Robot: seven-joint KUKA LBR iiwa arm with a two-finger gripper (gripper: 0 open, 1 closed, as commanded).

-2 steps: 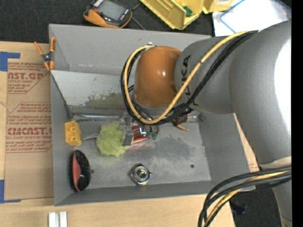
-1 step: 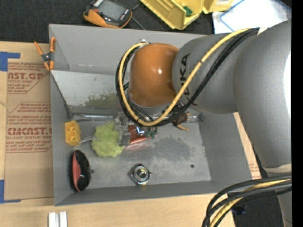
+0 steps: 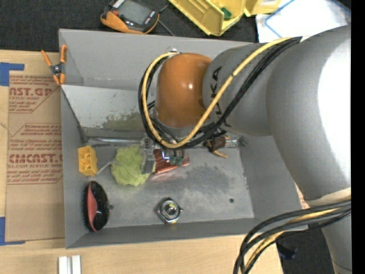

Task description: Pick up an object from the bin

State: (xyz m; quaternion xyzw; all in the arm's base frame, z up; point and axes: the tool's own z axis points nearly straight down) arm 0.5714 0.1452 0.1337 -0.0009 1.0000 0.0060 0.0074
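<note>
My gripper (image 3: 153,157) reaches down under the orange wrist cover in the middle of the bin. Its tip sits between a crumpled light-green cloth (image 3: 129,165) on the left and a small red and green object (image 3: 170,163) on the right. It touches or nearly touches both. A yellow block (image 3: 87,160) lies further left by the bin wall.
A black and red oval brush (image 3: 96,205) lies at the bin's lower left. A round metal fitting (image 3: 169,210) sits near the front wall. A brown piece (image 3: 217,145) lies to the right, partly under the arm, which covers the bin's right and rear.
</note>
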